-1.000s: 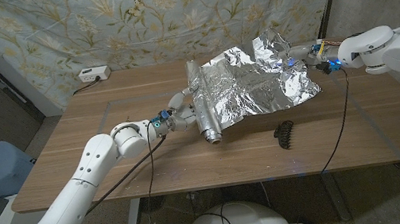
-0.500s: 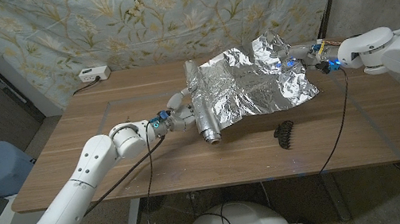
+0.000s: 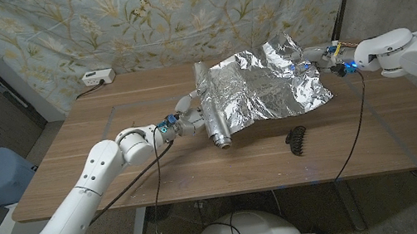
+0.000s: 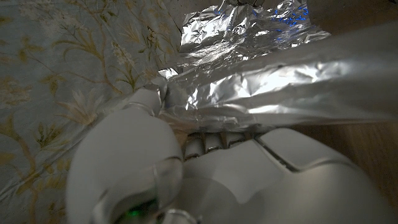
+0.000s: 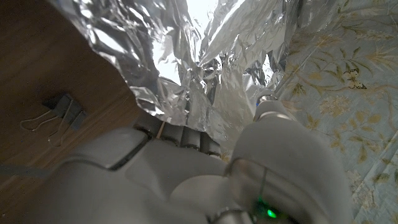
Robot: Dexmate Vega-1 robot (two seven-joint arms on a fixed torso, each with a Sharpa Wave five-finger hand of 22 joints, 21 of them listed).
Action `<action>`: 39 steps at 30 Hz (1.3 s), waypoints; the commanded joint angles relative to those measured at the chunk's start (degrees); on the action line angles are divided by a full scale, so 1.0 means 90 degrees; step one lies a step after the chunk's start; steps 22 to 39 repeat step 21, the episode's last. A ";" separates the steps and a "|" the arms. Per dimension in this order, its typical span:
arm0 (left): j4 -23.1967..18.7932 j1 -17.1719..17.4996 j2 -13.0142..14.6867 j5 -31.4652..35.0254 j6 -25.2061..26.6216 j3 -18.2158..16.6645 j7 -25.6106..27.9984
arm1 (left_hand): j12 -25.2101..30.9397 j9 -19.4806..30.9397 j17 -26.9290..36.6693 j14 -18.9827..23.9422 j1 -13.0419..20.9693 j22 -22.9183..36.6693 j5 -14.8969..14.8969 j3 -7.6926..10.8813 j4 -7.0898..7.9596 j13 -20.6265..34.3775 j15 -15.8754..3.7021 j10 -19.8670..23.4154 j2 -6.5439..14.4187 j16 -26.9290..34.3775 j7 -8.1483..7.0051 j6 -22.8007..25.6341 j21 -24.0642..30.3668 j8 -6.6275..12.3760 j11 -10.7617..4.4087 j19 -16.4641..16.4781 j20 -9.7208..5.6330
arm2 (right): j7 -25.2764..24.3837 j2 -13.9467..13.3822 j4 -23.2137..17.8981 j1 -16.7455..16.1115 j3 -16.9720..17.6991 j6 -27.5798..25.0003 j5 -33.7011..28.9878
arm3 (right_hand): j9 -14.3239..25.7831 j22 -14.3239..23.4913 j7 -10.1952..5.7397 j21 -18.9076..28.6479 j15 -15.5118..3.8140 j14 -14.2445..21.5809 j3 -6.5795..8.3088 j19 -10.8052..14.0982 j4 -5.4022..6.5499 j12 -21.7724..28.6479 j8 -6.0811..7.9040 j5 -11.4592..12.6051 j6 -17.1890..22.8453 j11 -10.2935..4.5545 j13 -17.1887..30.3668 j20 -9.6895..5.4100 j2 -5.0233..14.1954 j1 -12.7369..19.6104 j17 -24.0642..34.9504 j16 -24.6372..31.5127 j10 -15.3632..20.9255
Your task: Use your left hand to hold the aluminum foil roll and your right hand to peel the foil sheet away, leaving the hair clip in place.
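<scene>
Gleaming foil sheet (image 3: 271, 90), crumpled, partly unrolled

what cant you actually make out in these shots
- Right hand fingers: head view, buried in the crumpled foil sheet.
- Left hand contact with the foil roll: left wrist view, the hand's own back covers it.
- Hair clip: head view, too small for detail.

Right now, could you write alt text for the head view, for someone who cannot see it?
At a wooden table, a robot's left hand holds an aluminum foil roll while its right hand grips the far edge of the crinkled foil sheet pulled out from it. A dark hair clip lies on the table nearer the camera, apart from the foil.
</scene>
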 commanded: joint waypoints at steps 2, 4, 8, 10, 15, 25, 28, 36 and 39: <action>0.0203 -0.0067 -0.0139 0.0040 0.0057 0.0049 -0.0185 | -0.0033 0.0013 0.0019 -0.0057 -0.0032 0.0027 -0.0030 -0.0035 0.0016 0.0023 0.0029 -0.0075 -0.0022 -0.0008 -0.0028 -0.0098 -0.0022 -0.0057 0.0031 -0.0060 -0.0001 | 0.0187 -0.0022 0.0166 0.0268 -0.0212 -0.0150 -0.0066 | -0.0018 0.0006 0.0019 -0.0009 -0.0005 0.0021 0.0030 0.0010 -0.0030 -0.0001 0.0033 0.0061 0.0036 0.0007 -0.0005 0.0048 0.0058 0.0044 -0.0009 0.0058 0.0045; 0.0230 -0.0069 -0.0161 0.0026 0.0065 0.0046 -0.0177 | -0.0062 0.0013 0.0021 -0.0082 -0.0050 0.0028 -0.0032 -0.0040 0.0023 0.0027 0.0051 -0.0142 -0.0024 -0.0020 -0.0013 -0.0136 -0.0027 -0.0071 0.0058 -0.0079 0.0014 | 0.0247 -0.0019 0.0199 0.0320 -0.0258 -0.0151 -0.0102 | -0.0023 0.0006 0.0024 -0.0012 -0.0003 0.0022 0.0031 0.0013 -0.0034 -0.0004 0.0035 0.0061 0.0035 0.0013 -0.0008 0.0051 0.0059 0.0047 -0.0016 0.0061 0.0043; 0.0290 -0.0092 -0.0197 0.0038 0.0080 0.0045 -0.0214 | -0.0086 0.0013 0.0025 -0.0102 -0.0067 0.0029 -0.0034 -0.0046 0.0023 0.0032 0.0082 -0.0196 -0.0027 -0.0028 -0.0033 -0.0199 -0.0036 -0.0090 0.0068 -0.0113 0.0057 | 0.0298 0.0022 0.0250 0.0443 -0.0339 -0.0240 -0.0130 | -0.0033 0.0006 0.0036 -0.0017 -0.0006 0.0035 0.0027 0.0018 -0.0038 -0.0009 0.0031 0.0060 0.0018 0.0030 -0.0014 0.0062 0.0053 0.0041 -0.0031 0.0072 0.0045; 0.0354 -0.0122 -0.0209 0.0043 0.0127 0.0052 -0.0284 | -0.0103 0.0013 0.0029 -0.0153 -0.0072 0.0029 -0.0035 -0.0046 0.0023 0.0035 0.0109 -0.0236 -0.0020 -0.0046 -0.0047 -0.0231 -0.0052 -0.0098 0.0082 -0.0159 0.0075 | 0.0371 0.0030 0.0280 0.0511 -0.0406 -0.0241 -0.0187 | -0.0037 0.0006 0.0032 -0.0021 -0.0003 0.0038 0.0027 0.0018 -0.0039 -0.0011 0.0033 0.0061 0.0019 0.0029 -0.0017 0.0067 0.0055 0.0040 -0.0036 0.0075 0.0045; 0.0474 -0.0151 -0.0255 0.0163 0.0150 0.0049 -0.0576 | -0.0180 0.0011 0.0040 -0.0303 -0.0216 0.0030 -0.0066 -0.0143 0.0062 0.0049 0.0226 -0.0421 -0.0109 -0.0104 -0.0109 -0.0433 -0.0096 -0.0145 0.0166 -0.0283 0.0162 | 0.0436 0.0095 0.0312 0.0650 -0.0518 -0.0334 -0.0242 | -0.0050 0.0006 0.0039 -0.0030 -0.0003 0.0035 0.0026 0.0021 -0.0043 -0.0017 0.0032 0.0062 0.0004 0.0054 -0.0025 0.0087 0.0059 0.0037 -0.0053 0.0082 0.0046; 0.0648 -0.0251 -0.0251 0.0340 0.0288 0.0067 -0.0937 | -0.0264 0.0006 0.0073 -0.0501 -0.0608 0.0029 -0.0174 -0.0380 0.0209 0.0071 0.0380 -0.0650 -0.0249 -0.0165 0.0006 -0.0693 -0.0174 -0.0171 0.0233 -0.0464 0.0288 | 0.0468 0.0153 0.0318 0.0762 -0.0601 -0.0412 -0.0301 | -0.0064 0.0006 0.0040 -0.0035 -0.0004 0.0048 0.0027 0.0037 -0.0051 -0.0019 0.0036 0.0063 0.0004 0.0066 -0.0032 0.0099 0.0061 0.0038 -0.0072 0.0093 0.0055; 0.0648 -0.0251 -0.0251 0.0340 0.0288 0.0067 -0.0937 | -0.0264 0.0006 0.0073 -0.0501 -0.0608 0.0029 -0.0174 -0.0380 0.0209 0.0071 0.0380 -0.0650 -0.0249 -0.0165 0.0006 -0.0693 -0.0174 -0.0171 0.0233 -0.0464 0.0288 | 0.0468 0.0153 0.0318 0.0762 -0.0601 -0.0412 -0.0301 | -0.0064 0.0006 0.0040 -0.0035 -0.0004 0.0048 0.0027 0.0037 -0.0051 -0.0019 0.0036 0.0063 0.0004 0.0066 -0.0032 0.0099 0.0061 0.0038 -0.0072 0.0093 0.0055; 0.0648 -0.0251 -0.0251 0.0340 0.0288 0.0067 -0.0937 | -0.0264 0.0006 0.0073 -0.0501 -0.0608 0.0029 -0.0174 -0.0380 0.0209 0.0071 0.0380 -0.0650 -0.0249 -0.0165 0.0006 -0.0693 -0.0174 -0.0171 0.0233 -0.0464 0.0288 | 0.0468 0.0153 0.0318 0.0762 -0.0601 -0.0412 -0.0301 | -0.0064 0.0006 0.0040 -0.0035 -0.0004 0.0048 0.0027 0.0037 -0.0051 -0.0019 0.0036 0.0063 0.0004 0.0066 -0.0032 0.0099 0.0061 0.0038 -0.0072 0.0093 0.0055; 0.0648 -0.0251 -0.0251 0.0340 0.0288 0.0067 -0.0937 | -0.0264 0.0006 0.0073 -0.0501 -0.0608 0.0029 -0.0174 -0.0380 0.0209 0.0071 0.0380 -0.0650 -0.0249 -0.0165 0.0006 -0.0693 -0.0174 -0.0171 0.0233 -0.0464 0.0288 | 0.0468 0.0153 0.0318 0.0762 -0.0601 -0.0412 -0.0301 | -0.0064 0.0006 0.0040 -0.0035 -0.0004 0.0048 0.0027 0.0037 -0.0051 -0.0019 0.0036 0.0063 0.0004 0.0066 -0.0032 0.0099 0.0061 0.0038 -0.0072 0.0093 0.0055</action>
